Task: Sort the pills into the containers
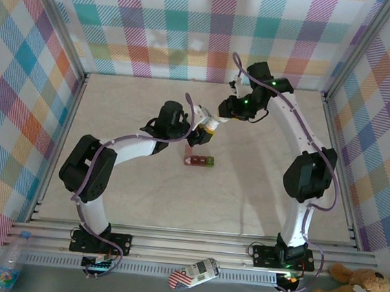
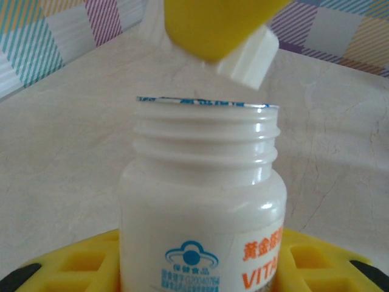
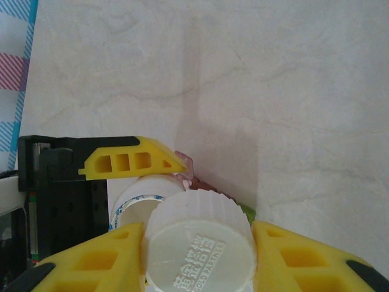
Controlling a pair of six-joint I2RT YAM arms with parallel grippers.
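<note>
The white pill bottle (image 2: 200, 201) with orange print stands uncapped, its threaded neck and foil-rimmed mouth bare, and my left gripper (image 2: 200, 271) is shut on its body. Its ribbed white cap (image 3: 200, 243) sits just above and beside the mouth, with my right gripper (image 3: 199, 246) shut on it. In the top view the bottle (image 1: 211, 125) hangs between the left gripper (image 1: 201, 128) and the right gripper (image 1: 224, 112). The containers (image 1: 199, 161), dark red compartments with a green one at the end, lie on the table just below; part of them (image 3: 209, 185) peeks out behind the cap. The pills are hidden.
The pale marbled table (image 1: 266, 194) is walled by checked cloth and a metal frame (image 1: 339, 153). The left gripper's yellow finger (image 3: 130, 161) rests against the bottle's body. The right gripper's finger (image 2: 213, 27) and the cap (image 2: 249, 58) hang over the bottle.
</note>
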